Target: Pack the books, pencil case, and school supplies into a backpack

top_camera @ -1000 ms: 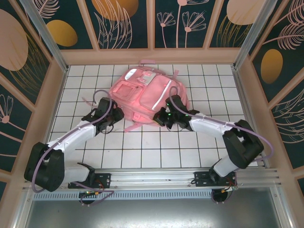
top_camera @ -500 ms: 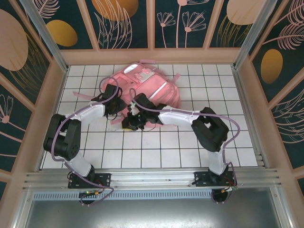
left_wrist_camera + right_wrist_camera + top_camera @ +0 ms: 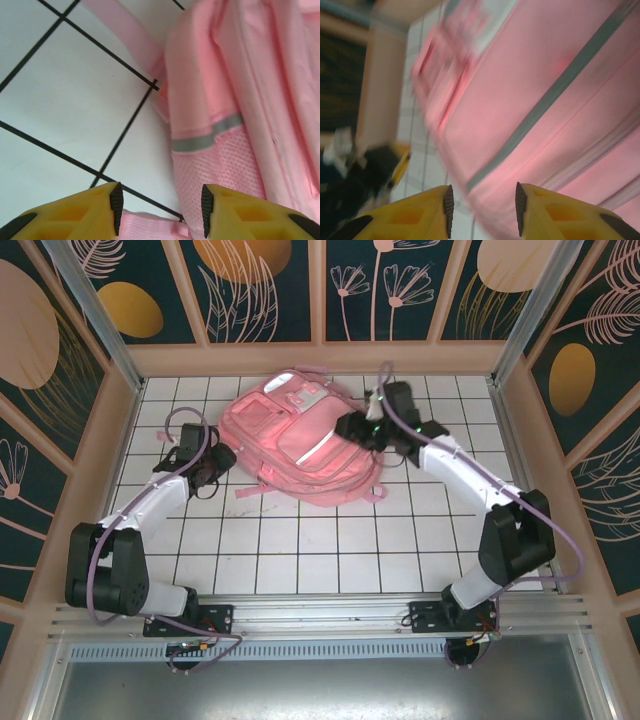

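Backpack [image 3: 290, 455] lies flat, pink with pale reflective stripes [image 3: 325, 445].

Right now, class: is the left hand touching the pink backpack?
Cannot tell. In the left wrist view a strap of the backpack lies between the open fingers of the left hand, but neither contact nor a gap shows plainly.

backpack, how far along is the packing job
Done: the backpack lies flat on the table, front pockets up; what it holds cannot be told. In hand: nothing; the left gripper and right gripper are open, one at each side of it. Remaining: hard to judge, perhaps only confirming that it is zipped shut.
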Robot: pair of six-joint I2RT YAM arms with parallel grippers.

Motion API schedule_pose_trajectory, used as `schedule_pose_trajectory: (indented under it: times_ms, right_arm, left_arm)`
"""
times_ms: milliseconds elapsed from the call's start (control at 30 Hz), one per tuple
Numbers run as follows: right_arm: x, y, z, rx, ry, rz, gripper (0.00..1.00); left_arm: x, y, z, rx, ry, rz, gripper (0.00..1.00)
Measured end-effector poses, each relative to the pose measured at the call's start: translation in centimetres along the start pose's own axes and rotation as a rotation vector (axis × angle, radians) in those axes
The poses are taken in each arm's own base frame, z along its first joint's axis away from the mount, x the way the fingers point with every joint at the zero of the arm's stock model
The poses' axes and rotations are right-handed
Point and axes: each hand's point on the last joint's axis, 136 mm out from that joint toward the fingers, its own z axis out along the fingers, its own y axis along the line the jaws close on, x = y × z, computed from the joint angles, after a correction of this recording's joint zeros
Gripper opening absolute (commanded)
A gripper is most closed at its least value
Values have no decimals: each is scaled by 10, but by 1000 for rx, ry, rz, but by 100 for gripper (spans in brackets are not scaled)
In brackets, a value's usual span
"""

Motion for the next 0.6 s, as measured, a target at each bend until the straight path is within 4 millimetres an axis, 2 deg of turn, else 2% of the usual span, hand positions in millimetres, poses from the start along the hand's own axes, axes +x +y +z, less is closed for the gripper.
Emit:
schedule_pose_trajectory:
  times_ms: [133,233,267,300,367,467,533,600]
  right_arm:
    - [-78,-54,12,135,-123,39,38]
    - [-115,-104,36,208,-139,75,38]
    - [-119,-118,45,226,-128,83,38]
    - [-120,-133,56,247,-101,96,38]
    - [-112,-152,79,256,-43,103,37]
    - [-78,-167,101,261,64,118,37]
    - [-56,-171,105,267,98,120,37]
    - [-36,-170,100,263,107,114,36]
  left_arm:
    - [-1,9,20,-25,23,-45,47]
    - [3,18,42,-55,57,-87,47]
    - [4,21,47,-65,62,-98,47]
    - [6,23,52,-73,71,-108,47]
    - [7,22,63,-76,88,-124,47]
    - [2,8,83,-56,127,-127,47]
    - [-3,-1,95,-46,136,-126,48]
    - [-12,-8,103,-37,124,-123,50]
